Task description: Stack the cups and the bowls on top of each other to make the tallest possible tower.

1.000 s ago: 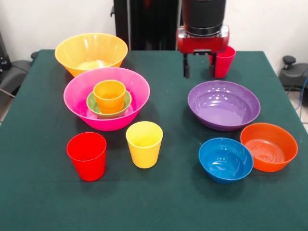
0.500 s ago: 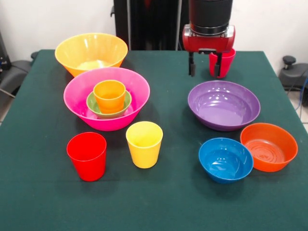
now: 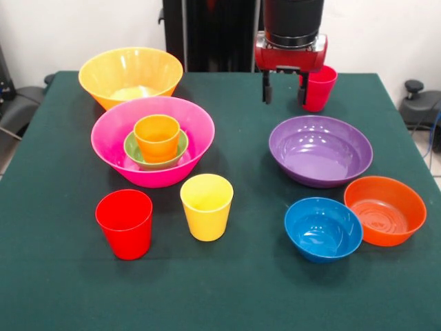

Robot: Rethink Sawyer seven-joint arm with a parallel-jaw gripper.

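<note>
Spanning the whole scene: dark green cloth-covered surface [image 3: 227, 289]. Far left corner: big glossy orange-yellow plastic bowl [image 3: 130, 75]. Just in front, touching or nearly so: big hot-pink plastic bowl [image 3: 152, 141], holding small ribbed green bowl [image 3: 132, 150] with orange tumbler [image 3: 156, 137] nested upright inside. Right half: wide purple bowl [image 3: 320, 149]; nearer, medium orange bowl [image 3: 384, 209] touching medium blue bowl [image 3: 323, 228]. Front left: red tumbler [image 3: 125, 223], yellow tumbler [image 3: 207, 206], apart. Far right: crimson-pink tumbler [image 3: 321, 88]. Just beside it: claw [image 3: 283, 90], fingers apart, empty.
</note>
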